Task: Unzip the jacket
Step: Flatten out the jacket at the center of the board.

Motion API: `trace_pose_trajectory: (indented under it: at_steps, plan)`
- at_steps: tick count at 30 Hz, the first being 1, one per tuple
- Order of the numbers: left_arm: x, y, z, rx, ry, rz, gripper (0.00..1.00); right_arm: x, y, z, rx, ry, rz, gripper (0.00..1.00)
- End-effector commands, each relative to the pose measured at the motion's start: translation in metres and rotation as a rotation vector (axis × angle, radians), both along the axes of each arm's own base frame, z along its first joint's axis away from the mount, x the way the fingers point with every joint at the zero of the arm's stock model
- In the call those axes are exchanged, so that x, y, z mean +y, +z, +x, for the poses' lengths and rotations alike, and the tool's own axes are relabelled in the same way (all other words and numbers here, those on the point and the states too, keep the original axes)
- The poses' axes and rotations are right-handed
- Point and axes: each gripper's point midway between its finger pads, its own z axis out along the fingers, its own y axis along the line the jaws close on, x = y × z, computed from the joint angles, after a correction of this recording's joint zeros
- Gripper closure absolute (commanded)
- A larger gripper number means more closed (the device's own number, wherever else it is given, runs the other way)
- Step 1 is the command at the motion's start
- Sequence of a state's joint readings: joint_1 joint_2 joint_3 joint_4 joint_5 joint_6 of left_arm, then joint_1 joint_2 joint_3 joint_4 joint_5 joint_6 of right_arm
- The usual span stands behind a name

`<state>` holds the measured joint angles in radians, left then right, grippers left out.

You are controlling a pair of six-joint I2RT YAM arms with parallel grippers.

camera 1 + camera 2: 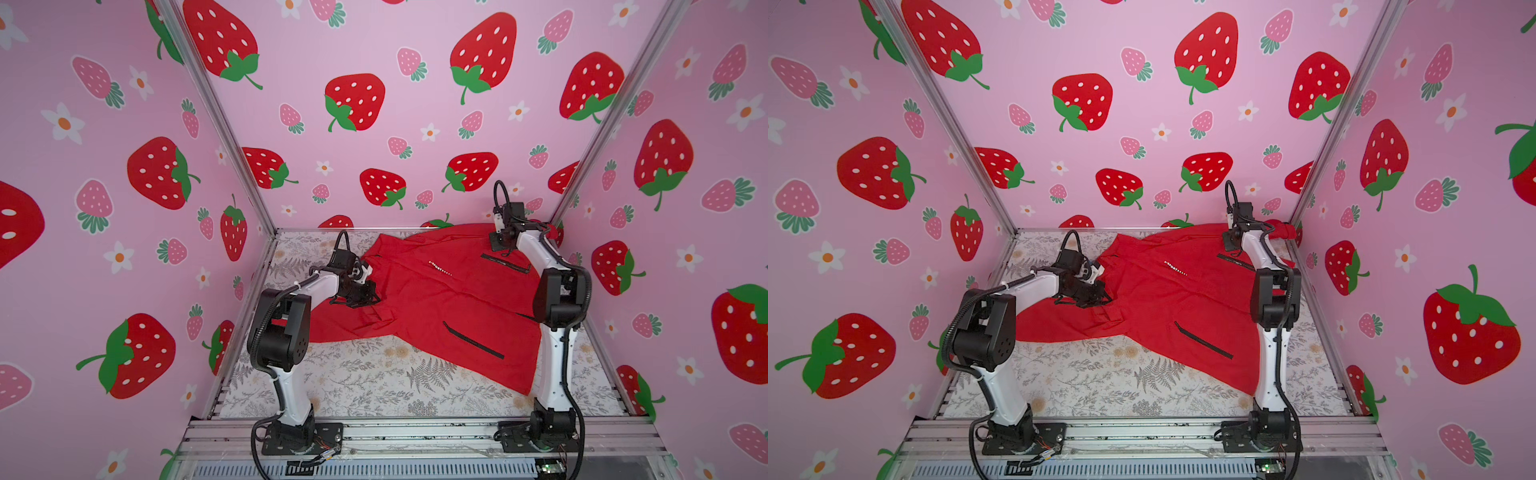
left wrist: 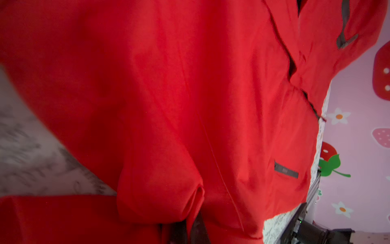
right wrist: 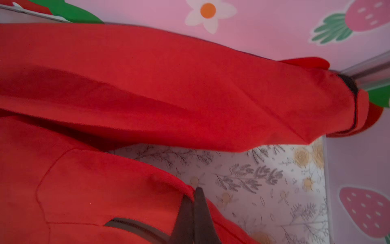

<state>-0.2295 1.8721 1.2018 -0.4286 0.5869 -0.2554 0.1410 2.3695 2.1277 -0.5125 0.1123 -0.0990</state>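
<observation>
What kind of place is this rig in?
Probably a lab data-collection booth, not a home: strawberry-print walls on aluminium framing, a left arm and right arm bolted to a rail, and a red jacket on a floral-covered table.

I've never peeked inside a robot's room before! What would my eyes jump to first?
The big bright red jacket, spread over the fern-and-flower tabletop between two white-and-black robot arms. The left gripper pinches its left side, and the right gripper is shut on an edge at the far right, beside a black pocket zipper. All around stand pink walls covered in giant red strawberries.
</observation>
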Motion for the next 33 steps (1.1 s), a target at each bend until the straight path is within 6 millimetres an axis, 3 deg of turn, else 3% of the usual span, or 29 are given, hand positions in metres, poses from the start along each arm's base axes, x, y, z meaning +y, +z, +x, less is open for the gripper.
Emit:
trace_pose_trajectory:
  at_steps: [1, 2, 3, 4, 6, 7, 9, 11, 14, 21, 27, 33]
  plan:
    - [-0.009, -0.002, -0.029, 0.064, -0.031, -0.007, 1.0, 0.008, 0.033, 0.018, -0.084, 0.04, -0.013, 0.85]
    - [-0.01, 0.003, -0.029, 0.057, -0.029, -0.02, 0.92, 0.012, 0.042, 0.016, -0.087, 0.049, -0.003, 0.66]
    - [-0.003, 0.009, -0.024, 0.032, -0.002, -0.006, 0.77, 0.016, 0.054, 0.013, -0.094, 0.063, 0.012, 0.51]
    - [0.006, 0.017, -0.017, 0.001, 0.03, 0.008, 0.65, 0.021, 0.064, 0.008, -0.099, 0.079, 0.033, 0.41]
    - [0.022, 0.047, 0.003, -0.085, 0.09, -0.016, 0.41, 0.034, 0.089, -0.008, -0.125, 0.139, 0.082, 0.06]
    - [0.028, 0.062, 0.012, -0.119, 0.115, -0.027, 0.39, 0.042, 0.098, -0.018, -0.132, 0.174, 0.099, 0.01]
    - [0.044, 0.092, 0.029, -0.188, 0.16, -0.049, 0.37, 0.062, 0.113, -0.045, -0.145, 0.282, 0.132, 0.0]
    - [0.058, 0.114, 0.047, -0.249, 0.193, -0.059, 0.35, 0.09, 0.114, -0.076, -0.129, 0.421, 0.193, 0.01]
    - [0.073, 0.125, 0.072, -0.3, 0.167, -0.017, 0.32, 0.13, 0.114, -0.125, -0.104, 0.612, 0.301, 0.08]
    - [0.078, 0.095, 0.123, -0.308, -0.023, 0.101, 0.33, 0.177, 0.079, -0.185, 0.029, 0.729, 0.433, 0.18]
    - [0.073, 0.058, 0.14, -0.307, -0.149, 0.073, 0.35, 0.195, 0.051, -0.21, 0.13, 0.745, 0.478, 0.19]
    - [0.067, 0.044, 0.15, -0.297, -0.211, 0.031, 0.39, 0.206, 0.035, -0.221, 0.179, 0.76, 0.49, 0.19]
